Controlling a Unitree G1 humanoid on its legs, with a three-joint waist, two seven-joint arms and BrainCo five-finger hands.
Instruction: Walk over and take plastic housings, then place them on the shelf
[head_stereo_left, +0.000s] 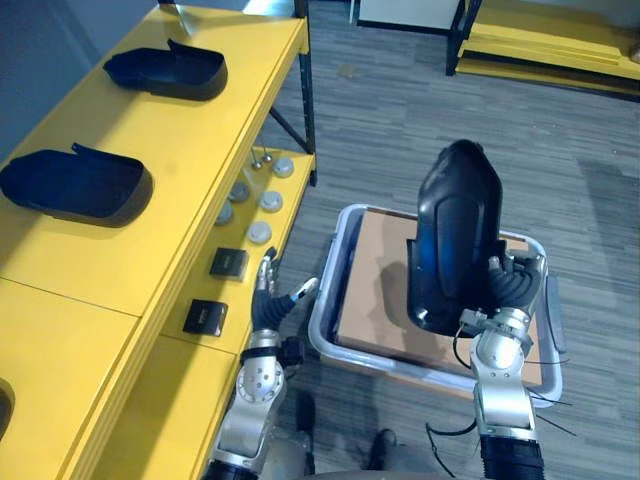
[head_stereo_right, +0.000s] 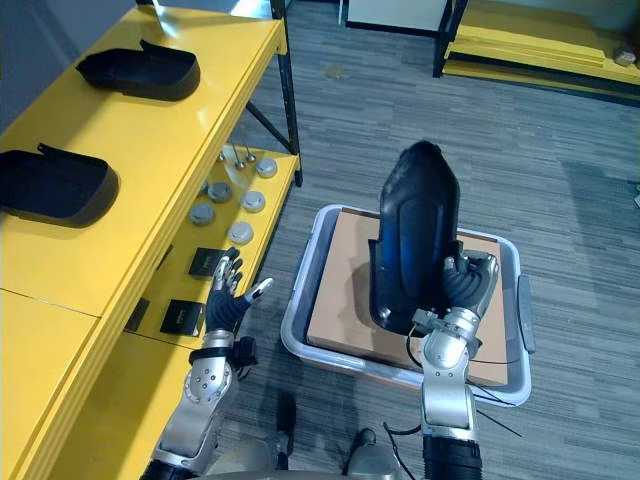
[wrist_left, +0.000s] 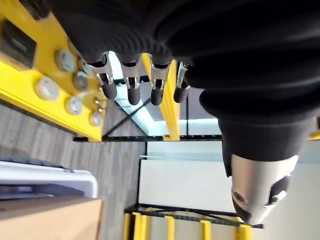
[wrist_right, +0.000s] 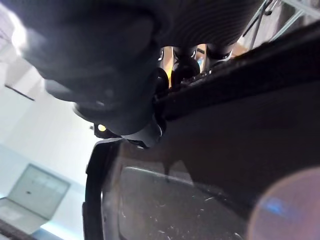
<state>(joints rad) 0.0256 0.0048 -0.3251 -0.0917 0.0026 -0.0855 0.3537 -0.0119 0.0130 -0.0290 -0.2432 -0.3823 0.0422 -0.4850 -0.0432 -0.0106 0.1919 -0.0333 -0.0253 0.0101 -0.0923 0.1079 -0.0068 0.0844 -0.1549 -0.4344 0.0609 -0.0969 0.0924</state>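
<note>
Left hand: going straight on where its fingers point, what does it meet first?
Likely the grey discs on the lower shelf, just ahead of the left hand; depth is unclear.

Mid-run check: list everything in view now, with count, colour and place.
shelf: one, yellow, robot's left
shelved housings: two, black, shelf top
discs: five, silver, lower shelf level
square blocks: two, black, lower level
bin: one, grey-white, on floor
cardboard: one, brown, inside bin
held housing: one, black, upright above bin
far rack: one, yellow, across floor
left hand: one, open, beside shelf edge
right hand: one, curled round held housing
</note>
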